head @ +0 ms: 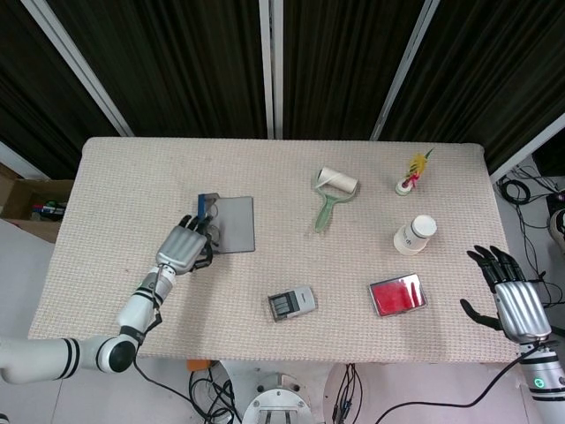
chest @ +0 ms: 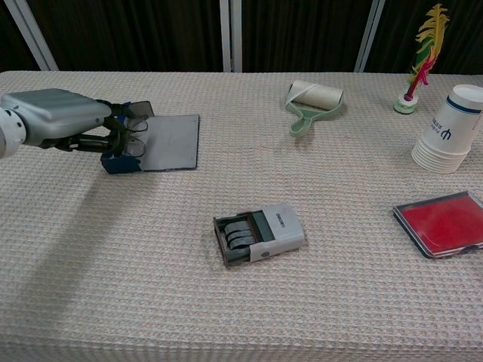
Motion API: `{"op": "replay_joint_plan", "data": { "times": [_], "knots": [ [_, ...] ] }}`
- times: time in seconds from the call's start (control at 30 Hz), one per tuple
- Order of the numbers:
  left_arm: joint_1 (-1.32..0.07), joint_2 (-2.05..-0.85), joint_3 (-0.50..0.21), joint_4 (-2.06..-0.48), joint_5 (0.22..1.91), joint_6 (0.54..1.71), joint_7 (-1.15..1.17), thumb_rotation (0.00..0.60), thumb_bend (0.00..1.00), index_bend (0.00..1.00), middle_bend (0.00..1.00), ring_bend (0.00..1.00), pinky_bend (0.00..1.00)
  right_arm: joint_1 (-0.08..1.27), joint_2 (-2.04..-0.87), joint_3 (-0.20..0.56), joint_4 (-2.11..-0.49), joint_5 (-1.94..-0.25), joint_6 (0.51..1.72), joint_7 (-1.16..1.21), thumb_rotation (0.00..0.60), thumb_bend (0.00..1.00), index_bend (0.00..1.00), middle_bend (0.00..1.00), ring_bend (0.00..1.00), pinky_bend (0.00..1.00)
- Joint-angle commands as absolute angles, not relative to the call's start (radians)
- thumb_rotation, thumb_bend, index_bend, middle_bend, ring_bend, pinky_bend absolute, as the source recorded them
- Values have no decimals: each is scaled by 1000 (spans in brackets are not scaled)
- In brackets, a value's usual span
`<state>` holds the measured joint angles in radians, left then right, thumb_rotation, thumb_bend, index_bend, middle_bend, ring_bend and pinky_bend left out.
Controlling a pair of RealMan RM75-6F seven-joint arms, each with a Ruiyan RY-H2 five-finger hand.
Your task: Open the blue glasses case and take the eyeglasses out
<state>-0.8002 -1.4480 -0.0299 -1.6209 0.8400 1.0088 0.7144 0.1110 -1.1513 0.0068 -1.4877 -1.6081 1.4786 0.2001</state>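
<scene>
The blue glasses case (chest: pixel 119 163) lies open at the table's left, its grey lid (head: pixel 235 224) flat on the cloth beside the blue tray (head: pixel 205 208). My left hand (head: pixel 184 248) sits at the tray's near side. Its fingers (chest: pixel 113 133) curl around the case's blue edge, and the thin-framed eyeglasses (chest: pixel 136 133) still lie over the tray. In the chest view the left hand (chest: pixel 60 118) reaches in from the left edge. My right hand (head: pixel 514 302) hovers off the table's front right corner, fingers spread and holding nothing.
A date stamp (head: pixel 292 303) lies front centre, with a red case (head: pixel 397 294) to its right. Behind that stand stacked paper cups (head: pixel 414 235) and a feathered toy (head: pixel 413 175). A lint roller (head: pixel 335 191) lies at back centre.
</scene>
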Motion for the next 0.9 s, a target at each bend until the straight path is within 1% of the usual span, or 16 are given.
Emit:
{"op": "replay_joint_plan", "data": {
  "times": [0.03,0.17,0.3,0.43,0.63,0.8,0.9],
  "knots": [
    [-797,-1440,-25,-1589,802,1025,744,0,681,429,39,50,106,110,-1152,6,-1486,-1608,1480,202,600,201,134,110,0,107],
    [-801,-1441,-37,-1530,734,1023,768,0,680,426,39,51,105,105,-1153,5,-1483,-1607,1486,205,600,201,134,109,0,107],
    [-815,-1458,-69,-1429,672,997,764,0,679,406,39,51,105,99,-1155,4,-1480,-1606,1492,207,600,201,134,110,0,107],
    [-824,-1478,-99,-1325,667,974,729,0,679,383,39,51,105,91,-1153,2,-1481,-1605,1502,207,600,201,134,110,0,107],
    [-823,-1479,-177,-1292,707,935,573,0,679,366,39,51,105,84,-1151,3,-1483,-1600,1508,209,600,201,134,110,0,107],
    [-862,-1538,-227,-1199,669,846,510,1,677,340,39,51,105,90,-1153,2,-1486,-1606,1498,203,600,201,134,110,0,107],
    [-895,-1576,-236,-1132,622,802,529,0,670,327,39,51,105,89,-1151,3,-1489,-1604,1498,199,600,201,136,110,0,107]
  ]
}}
